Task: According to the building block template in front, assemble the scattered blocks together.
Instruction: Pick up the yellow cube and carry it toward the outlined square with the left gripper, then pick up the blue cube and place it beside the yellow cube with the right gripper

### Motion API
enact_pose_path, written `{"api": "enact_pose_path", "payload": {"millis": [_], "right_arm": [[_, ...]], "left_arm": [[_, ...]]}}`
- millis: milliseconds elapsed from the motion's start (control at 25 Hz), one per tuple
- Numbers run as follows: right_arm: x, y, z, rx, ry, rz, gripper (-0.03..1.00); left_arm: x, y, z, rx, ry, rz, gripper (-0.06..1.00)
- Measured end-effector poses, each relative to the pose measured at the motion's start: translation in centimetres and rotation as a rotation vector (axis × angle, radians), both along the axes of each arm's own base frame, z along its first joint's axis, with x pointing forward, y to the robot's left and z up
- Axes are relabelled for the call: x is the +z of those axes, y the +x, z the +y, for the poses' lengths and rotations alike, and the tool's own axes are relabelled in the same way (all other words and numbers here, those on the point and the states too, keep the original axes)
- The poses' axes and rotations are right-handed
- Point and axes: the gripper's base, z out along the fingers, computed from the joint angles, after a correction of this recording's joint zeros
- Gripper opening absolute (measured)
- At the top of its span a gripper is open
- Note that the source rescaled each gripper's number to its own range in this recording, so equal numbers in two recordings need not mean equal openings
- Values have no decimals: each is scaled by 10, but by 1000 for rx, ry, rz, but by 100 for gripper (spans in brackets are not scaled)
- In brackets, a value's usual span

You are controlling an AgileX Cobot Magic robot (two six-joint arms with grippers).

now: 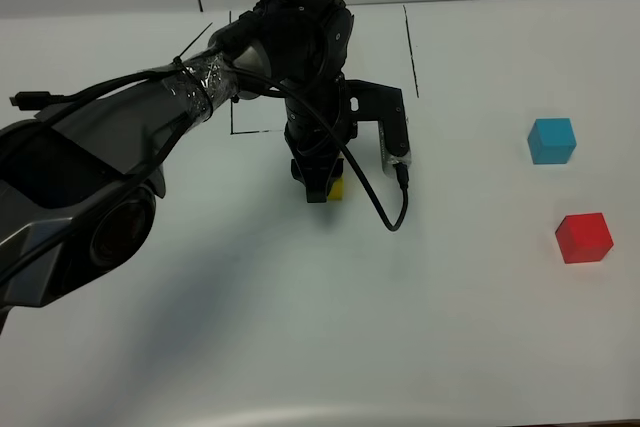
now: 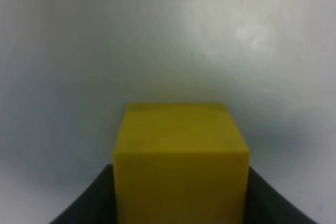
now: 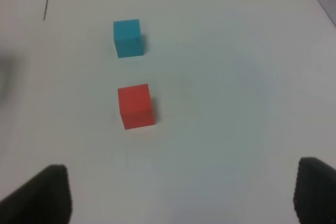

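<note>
**Left arm [image 1: 100, 147] up close, left gripper [image 1: 322, 190] clamped on the yellow cube [image 1: 337, 189]**

From the high camera we see that arm looming nearest and reaching to the middle of the table [image 1: 300, 347]. Its gripper points down with the yellow cube pinched at its tip. We cannot tell whether the cube touches the surface. Black drawn lines [image 1: 410, 47] show behind the arm. The cyan-blue cube [image 1: 552, 140] and red cube [image 1: 583, 237] sit well off to the right, near each other but apart.

In the left wrist view, the yellow cube fills the gap between two dark fingers [image 2: 84, 203], touching both.

In the right wrist view, the right gripper [image 3: 178, 198] stands spread wide with nothing between its fingers [image 3: 44, 195]. The red and cyan-blue cubes lie beyond it.
</note>
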Motion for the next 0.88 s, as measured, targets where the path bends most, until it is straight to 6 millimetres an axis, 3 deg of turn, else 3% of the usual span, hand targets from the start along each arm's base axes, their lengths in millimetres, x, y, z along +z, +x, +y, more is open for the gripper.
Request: {"api": "enact_pose_path", "payload": {"millis": [200,320,560,680,880], "right_arm": [[0,0,0,0,0,0,73],[0,0,0,0,0,0,73],[0,0,0,0,0,0,73],[0,0,0,0,0,0,73],[0,0,0,0,0,0,73]], "left_arm": [[0,0,0,4,0,0,5],[0,0,0,23,3,5,25],[38,-3,1,58,-50,-41,63],[62,-7,0,96,-102,-60,70],[93,-7,9,252,-160,-93,70]]}}
